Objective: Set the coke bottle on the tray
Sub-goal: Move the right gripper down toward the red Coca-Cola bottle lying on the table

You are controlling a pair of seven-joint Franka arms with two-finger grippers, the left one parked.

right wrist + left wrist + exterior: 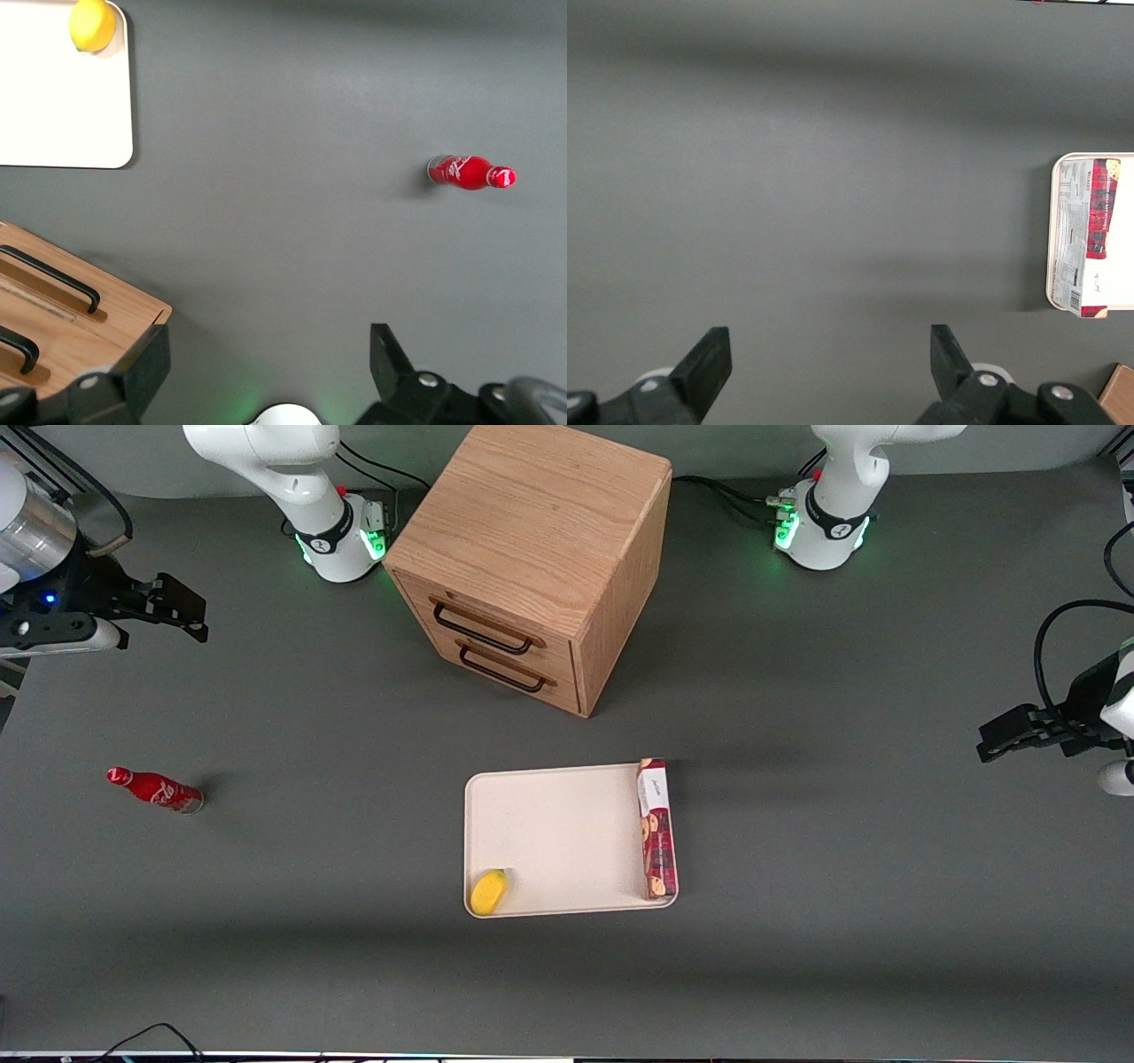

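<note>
The coke bottle (156, 790) is small, slim and red with a red cap and silvery base. It lies on the grey table toward the working arm's end, and shows in the right wrist view (469, 173). The cream-white tray (558, 837) lies mid-table, nearer the front camera than the wooden cabinet; its corner shows in the right wrist view (62, 115). My right gripper (182, 609) hangs high above the table, open and empty, farther from the front camera than the bottle and well apart from it. Its fingers (149, 363) stand wide apart.
A wooden drawer cabinet (532, 558) with two dark handles stands farther from the camera than the tray. A long red cookie box (656, 828) lies on the tray's edge toward the parked arm. A yellow lemon (489, 892) sits in the tray's near corner.
</note>
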